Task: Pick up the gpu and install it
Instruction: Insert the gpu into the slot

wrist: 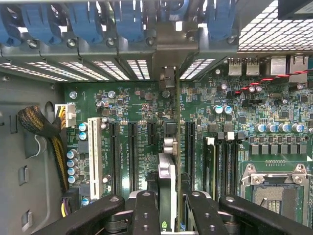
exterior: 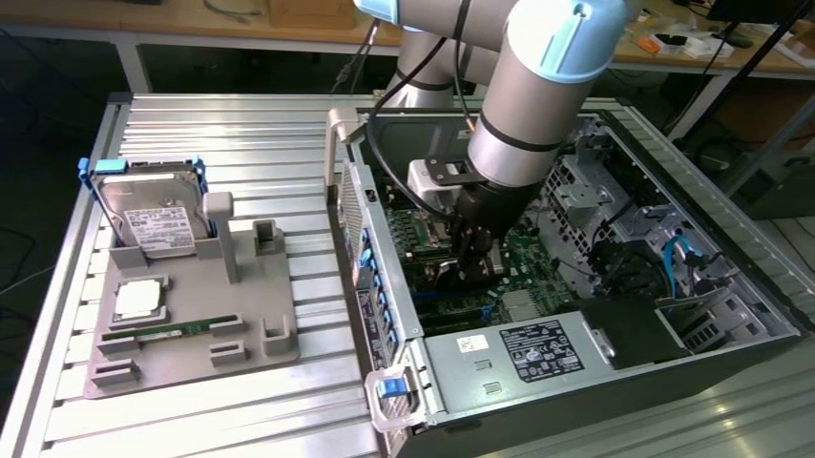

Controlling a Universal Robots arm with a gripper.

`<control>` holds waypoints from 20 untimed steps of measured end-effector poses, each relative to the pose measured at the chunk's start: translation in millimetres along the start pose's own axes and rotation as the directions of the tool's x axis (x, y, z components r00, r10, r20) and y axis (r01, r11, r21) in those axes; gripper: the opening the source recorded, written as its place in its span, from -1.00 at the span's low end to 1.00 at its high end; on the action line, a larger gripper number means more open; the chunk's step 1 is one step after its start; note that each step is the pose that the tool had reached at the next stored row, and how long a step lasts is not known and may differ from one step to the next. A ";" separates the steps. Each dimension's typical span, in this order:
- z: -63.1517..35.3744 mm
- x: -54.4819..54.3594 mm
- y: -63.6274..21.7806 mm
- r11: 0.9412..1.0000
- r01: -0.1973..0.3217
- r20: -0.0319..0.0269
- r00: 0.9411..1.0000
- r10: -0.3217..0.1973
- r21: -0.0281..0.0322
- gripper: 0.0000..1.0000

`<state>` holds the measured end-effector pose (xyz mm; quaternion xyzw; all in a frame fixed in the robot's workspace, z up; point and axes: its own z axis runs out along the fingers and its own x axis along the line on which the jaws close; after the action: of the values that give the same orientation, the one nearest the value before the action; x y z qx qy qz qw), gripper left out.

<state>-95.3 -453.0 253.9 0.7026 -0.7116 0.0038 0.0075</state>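
Clearance around the gripper point(wrist: 168, 215) inside the open case point(exterior: 372, 286). The fingers point(wrist: 145, 213) are clenched on the gpu point(wrist: 166, 171), which stands on edge over the motherboard point(wrist: 132, 105) in the lane between the long black slots point(wrist: 133, 156). On one side the memory modules point(wrist: 211, 161) stand just beside the card. On the other side the board is more open, out to the white slot point(wrist: 95, 152) and the cable bundle point(wrist: 36, 122). Ahead, the rear wall point(wrist: 122, 68) with its blue latches point(wrist: 127, 19) closes the lane. In the exterior view the arm point(exterior: 535, 105) drops between the case walls, with the power supply point(exterior: 535, 348) near its lower end.

The case lies on a slatted metal table point(exterior: 217, 134). A grey holder point(exterior: 191, 334) carrying a hard drive point(exterior: 153, 219) sits to the exterior view's left, and a wooden bench point(exterior: 255, 19) stands behind.

The card's long axis runs parallel to the slots, from the gripper toward the rear wall, its far end near that wall. Whether its lower edge meets a slot cannot be told.
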 end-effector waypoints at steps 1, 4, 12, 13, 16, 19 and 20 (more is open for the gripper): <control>0.2 -0.1 0.0 1.000 0.000 0.000 1.000 0.000 0.000 -0.47; 1.2 -0.2 0.0 1.000 0.000 0.000 1.000 0.000 0.000 -0.47; 3.2 -0.3 0.0 1.000 0.000 0.000 1.000 0.000 0.000 -0.47; 3.5 -0.3 0.0 1.000 0.000 0.000 1.000 0.000 0.000 -0.47; 4.0 -0.3 0.0 1.000 0.000 0.000 1.000 0.000 0.000 -0.47; 4.1 -0.3 0.0 1.000 0.000 0.000 1.000 0.000 0.000 -0.47; 4.1 -0.3 0.0 1.000 0.000 0.000 1.000 0.000 0.000 -0.47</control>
<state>-95.4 -452.7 249.8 0.7026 -0.7116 0.0038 0.0075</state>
